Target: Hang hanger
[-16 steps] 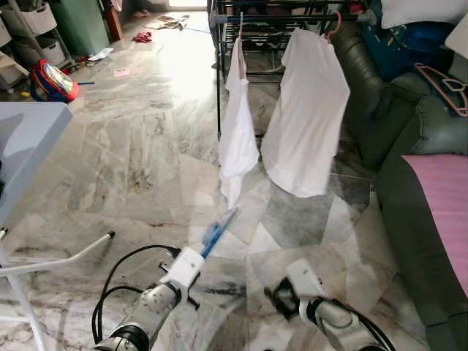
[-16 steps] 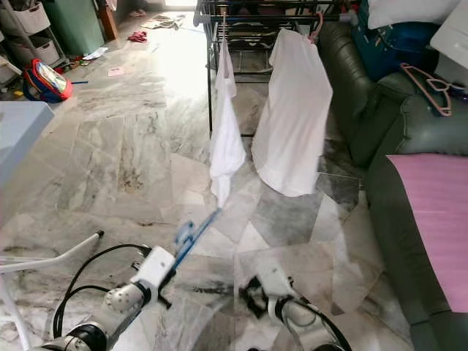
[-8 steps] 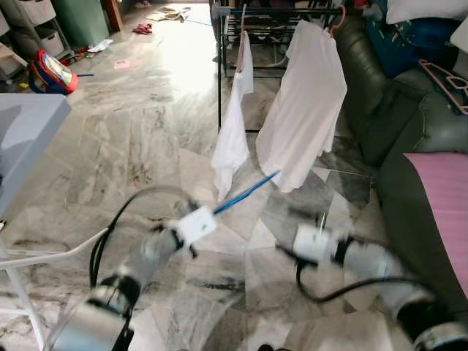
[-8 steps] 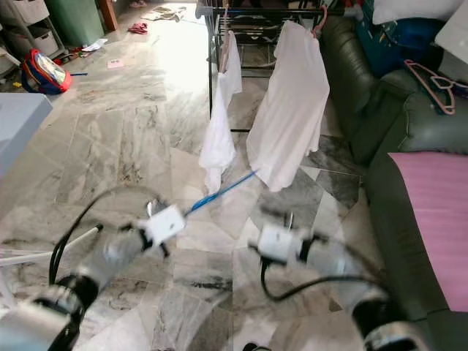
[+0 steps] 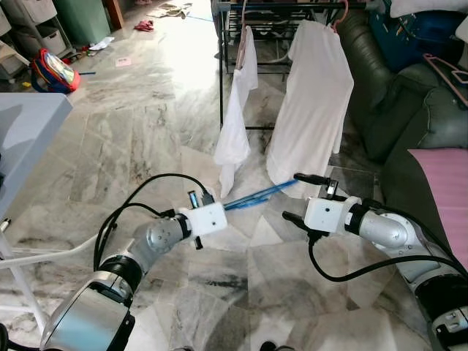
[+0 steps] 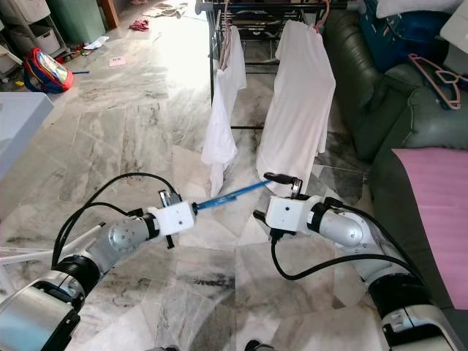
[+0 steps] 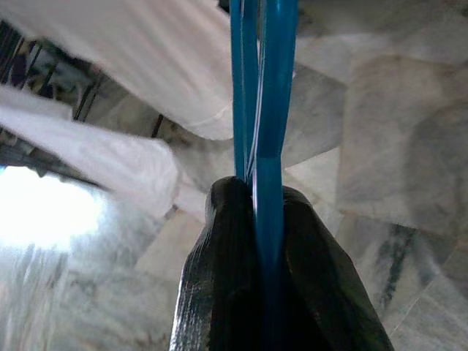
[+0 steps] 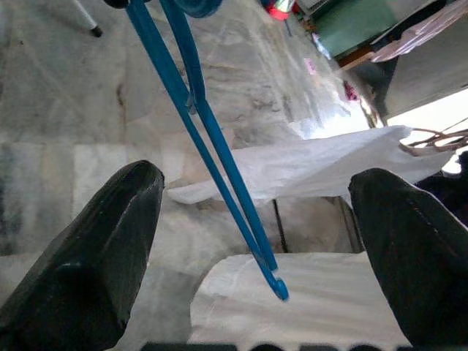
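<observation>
A robot is looking down at a marble floor (image 5: 131,139) with both silver arms reaching forward. The left tool (image 5: 227,207) is clenching one end of a blue hanger (image 5: 256,196), its black fingers (image 7: 219,292) pressing together on the thin plastic bars. The hanger is sticking out from the left tool high above the floor, slanting slightly upward and toward the robot's right, edge-on in the head views so that it is reading as a narrow blue line. Its far end is reaching just beside the right tool (image 5: 301,197).

The right tool is standing released — its two black fingers (image 8: 95,256) are spreading wide, one above and one below the hanger's far tip, and not touching it. In the right wrist view the blue bars are passing through the gap between the fingers.

Ahead, a dark metal clothes rack (image 5: 227,44) is holding two white shirts — a narrow one (image 5: 238,124) on the left and a wider one (image 5: 314,102) on the right, both drooping close to the floor. A dark green sofa (image 5: 424,124) is sitting at the right with a pink cloth (image 5: 446,190) on its seat and a pink hanger (image 6: 437,72) lying on its arm. A grey tabletop (image 5: 25,139) is showing at the left edge.
</observation>
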### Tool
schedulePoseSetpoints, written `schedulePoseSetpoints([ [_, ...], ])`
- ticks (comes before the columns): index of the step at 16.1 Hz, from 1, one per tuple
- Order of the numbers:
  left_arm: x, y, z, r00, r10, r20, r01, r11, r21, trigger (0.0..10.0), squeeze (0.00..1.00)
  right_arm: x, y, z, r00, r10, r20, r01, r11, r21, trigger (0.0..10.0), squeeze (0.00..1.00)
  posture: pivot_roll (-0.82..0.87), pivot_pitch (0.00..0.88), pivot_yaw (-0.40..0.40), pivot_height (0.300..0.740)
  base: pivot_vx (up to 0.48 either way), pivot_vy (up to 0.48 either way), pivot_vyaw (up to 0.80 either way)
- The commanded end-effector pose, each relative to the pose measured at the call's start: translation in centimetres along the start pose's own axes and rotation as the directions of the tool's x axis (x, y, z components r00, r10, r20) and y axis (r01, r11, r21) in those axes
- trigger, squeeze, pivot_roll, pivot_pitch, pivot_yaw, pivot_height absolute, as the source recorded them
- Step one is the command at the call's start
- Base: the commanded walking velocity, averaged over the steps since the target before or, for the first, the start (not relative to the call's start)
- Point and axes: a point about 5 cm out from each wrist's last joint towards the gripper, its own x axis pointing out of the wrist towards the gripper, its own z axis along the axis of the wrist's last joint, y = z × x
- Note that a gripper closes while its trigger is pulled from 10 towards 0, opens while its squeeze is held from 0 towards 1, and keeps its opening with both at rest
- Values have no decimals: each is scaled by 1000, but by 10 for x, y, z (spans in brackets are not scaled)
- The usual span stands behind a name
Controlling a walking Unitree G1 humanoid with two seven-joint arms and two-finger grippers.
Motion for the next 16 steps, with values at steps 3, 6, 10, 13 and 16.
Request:
schedulePoseSetpoints([
  [3, 5, -2, 15, 996, -43, 76, 38, 997, 64, 10000, 0, 5, 8, -3, 992, 124, -10, -124, 992, 19, 10000, 0, 65, 155, 14, 740, 0, 0, 0],
  [6, 7, -4, 20, 992, -61, 107, 51, 994, 93, 10000, 0, 8, 9, -6, 978, 209, -23, -208, 977, 35, 10000, 0, 69, 155, 8, 740, 0, 0, 0],
  [10, 8, -10, 23, 988, -81, 127, 67, 992, 111, 10000, 0, 16, 8, -7, 960, 275, -45, -275, 961, 8, 0, 0, 68, 156, 6, 740, 0, 0, 0],
  [13, 8, -13, 25, 986, -93, 141, 77, 990, 116, 10000, 0, 19, 7, -7, 954, 293, -58, -294, 956, -11, 0, 0, 65, 157, 7, 740, 0, 0, 0],
  [16, 9, -16, 25, 985, -101, 140, 85, 990, 117, 10000, 0, 24, -4, -2, 964, 262, -52, -264, 963, -57, 7137, 0, 65, 158, 7, 740, 0, 0, 0],
])
